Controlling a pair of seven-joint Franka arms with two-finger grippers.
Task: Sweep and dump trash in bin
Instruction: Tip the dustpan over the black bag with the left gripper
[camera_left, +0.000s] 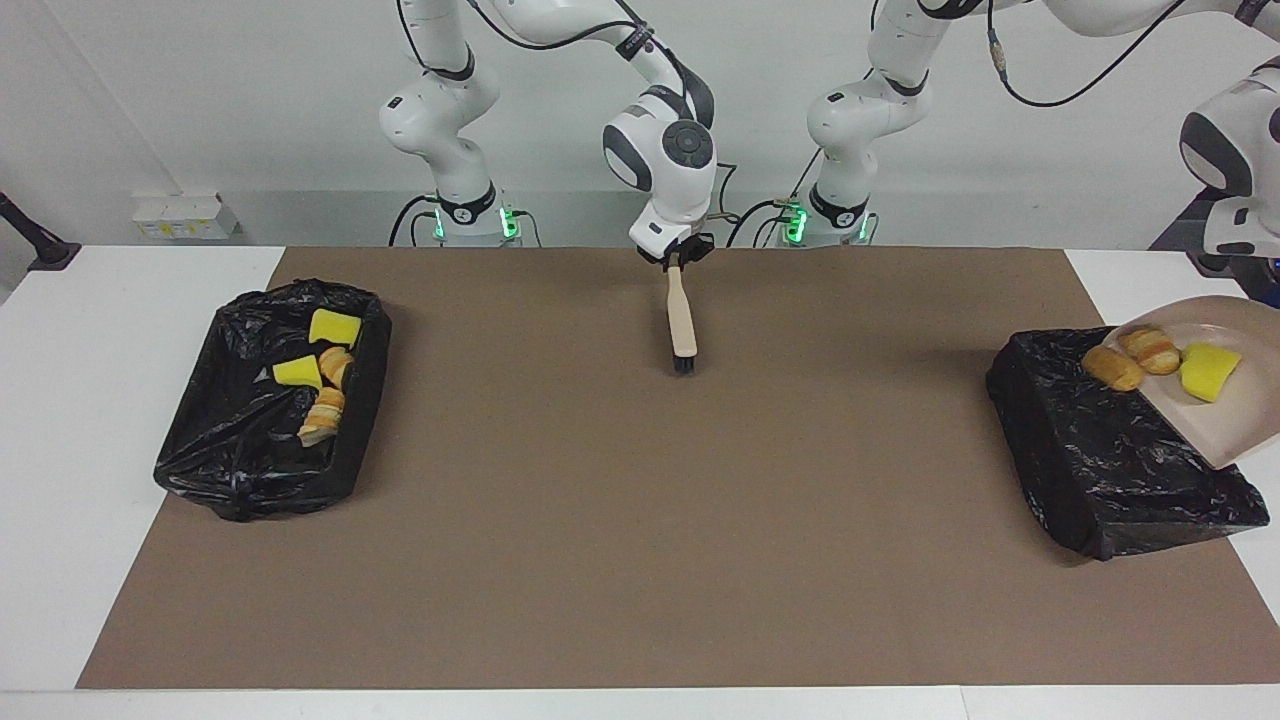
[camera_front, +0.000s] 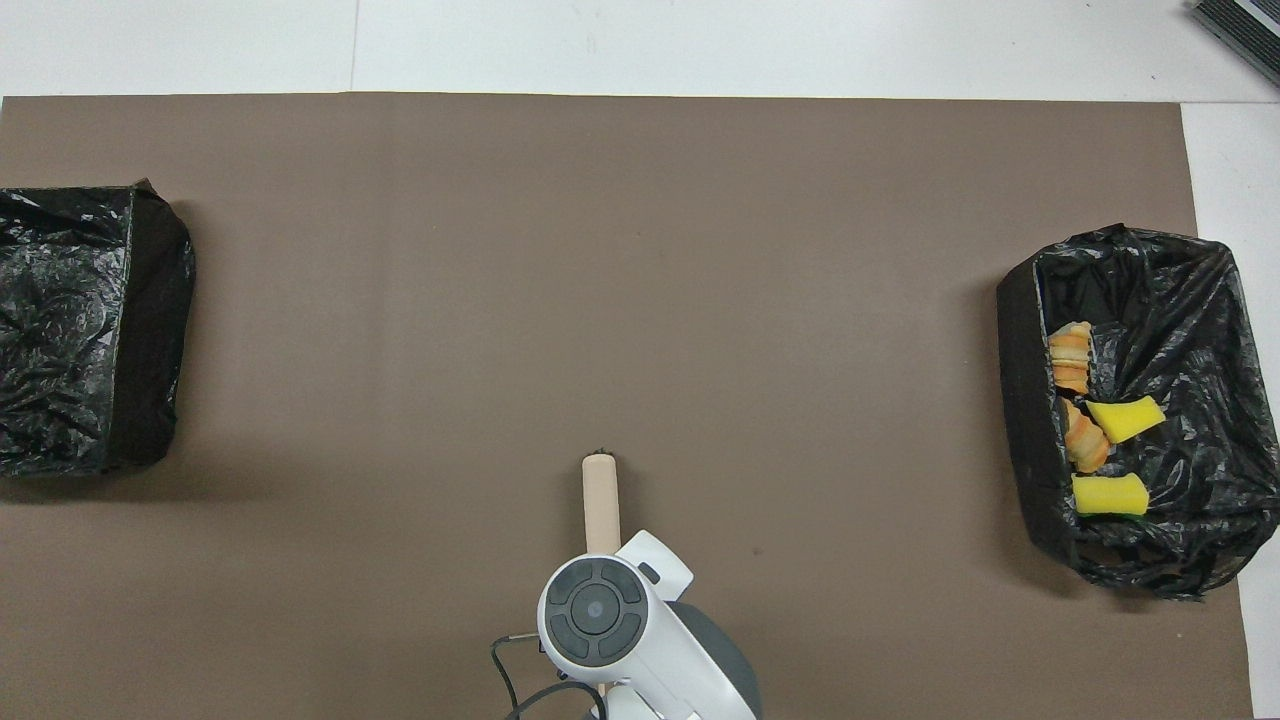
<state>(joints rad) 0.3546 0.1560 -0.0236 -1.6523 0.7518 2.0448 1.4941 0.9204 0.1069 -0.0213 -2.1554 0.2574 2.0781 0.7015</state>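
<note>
The right gripper (camera_left: 676, 256) hangs over the mat's edge nearest the robots, about midway along the table, its fingers clamped on the handle of a beige brush (camera_left: 682, 325). The brush points down and slightly away from the robots, its dark bristles (camera_left: 684, 367) just above the brown mat (camera_left: 640, 520); whether they touch it I cannot tell. In the overhead view the arm's wrist covers the gripper and only the pale handle (camera_front: 600, 500) shows.

The left gripper is cut off by the facing view's edge, at the left arm's end of the table, and is closed. The beige dustpan (camera_left: 1225, 400) is raised there and tilted, its lip over a black-lined bin (camera_left: 1110, 460). On the pan lie three pieces of trash: two tan bread lumps (camera_left: 1112, 367) (camera_left: 1150, 349) near the lower lip and a yellow sponge piece (camera_left: 1208, 372) beside them.

At the right arm's end stands a second black-lined bin (camera_left: 250, 450). In it lie four more pieces of trash: two yellow sponge pieces (camera_left: 334, 326) (camera_left: 297, 372) and two bread lumps (camera_left: 337, 365) (camera_left: 322, 416), lined up along the wall toward the table's middle.
</note>
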